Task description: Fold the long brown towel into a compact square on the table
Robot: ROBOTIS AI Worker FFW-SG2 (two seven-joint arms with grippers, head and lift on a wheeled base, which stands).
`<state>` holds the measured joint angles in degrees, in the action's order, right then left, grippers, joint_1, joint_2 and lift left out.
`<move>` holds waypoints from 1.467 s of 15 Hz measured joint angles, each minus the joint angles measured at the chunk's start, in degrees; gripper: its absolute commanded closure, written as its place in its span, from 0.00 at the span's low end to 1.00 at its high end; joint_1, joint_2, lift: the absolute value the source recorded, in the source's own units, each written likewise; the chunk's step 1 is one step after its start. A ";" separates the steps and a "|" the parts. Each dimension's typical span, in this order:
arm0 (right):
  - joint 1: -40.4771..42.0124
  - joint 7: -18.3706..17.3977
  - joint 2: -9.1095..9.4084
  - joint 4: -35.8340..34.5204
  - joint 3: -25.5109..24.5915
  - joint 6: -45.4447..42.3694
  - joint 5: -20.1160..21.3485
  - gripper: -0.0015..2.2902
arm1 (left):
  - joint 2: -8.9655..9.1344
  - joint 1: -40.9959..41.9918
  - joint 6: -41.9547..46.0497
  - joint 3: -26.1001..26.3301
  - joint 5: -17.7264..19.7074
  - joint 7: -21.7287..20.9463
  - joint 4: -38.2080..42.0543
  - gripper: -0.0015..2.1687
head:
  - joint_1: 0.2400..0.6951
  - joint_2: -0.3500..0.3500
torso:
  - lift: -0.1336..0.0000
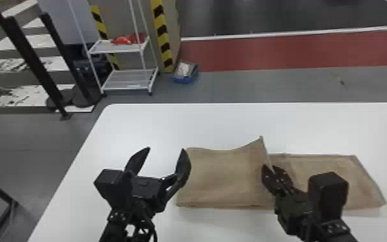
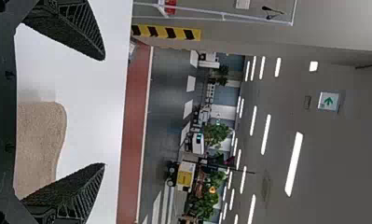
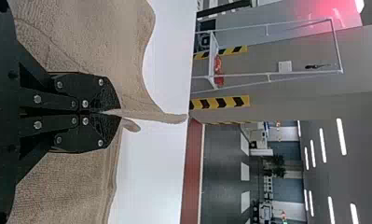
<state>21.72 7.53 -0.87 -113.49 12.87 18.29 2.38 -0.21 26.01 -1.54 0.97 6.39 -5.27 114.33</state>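
Head view: brown towel [image 1: 221, 180] on white table [image 1: 144, 125], white rack [image 1: 106, 47] beyond.

Left gripper [image 1: 166, 149] — spread, right gripper [image 1: 270, 166] — clamped

A workshop or industrial hall — black-and-yellow striped posts [image 1: 162, 35] at the upper left-centre; a white wheeled rack [image 1: 119, 48] beside them; red floor band [image 1: 283, 51], upper right.
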 measured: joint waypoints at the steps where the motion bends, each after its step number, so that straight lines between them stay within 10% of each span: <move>1: 0.70 0.31 -0.01 -1.26 -0.97 0.02 -0.41 0.66 | -0.03 0.00 0.00 0.00 0.00 0.00 0.00 0.03 | 1.00 0.70 | 0.16; 4: 1.22 0.57 0.07 -0.55 -4.02 0.34 -1.44 0.65 | 0.06 -0.12 0.00 0.06 -0.03 -0.42 -0.39 0.03 | 1.00 0.66 | 0.16; 7: 0.89 0.55 0.31 2.43 -4.64 0.34 -1.53 0.08 | 0.17 -0.25 0.00 0.23 -0.07 -0.63 -0.69 0.03 | 1.00 0.64 | 0.16; 8: 0.83 0.52 0.45 3.04 -4.76 0.23 -1.52 0.03 | 0.19 -0.25 0.00 0.25 -0.10 -0.65 -0.73 0.03 | 1.00 0.63 | 0.16; 22: -0.94 0.56 0.60 5.64 -5.48 2.52 -1.37 0.14 | 0.21 0.20 0.00 0.12 -0.15 -0.90 -0.80 0.04 | 1.00 0.62 | 0.16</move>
<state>20.78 8.08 -0.26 -107.84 7.39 20.81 1.01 0.00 26.21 -1.54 1.08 6.24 -6.17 113.53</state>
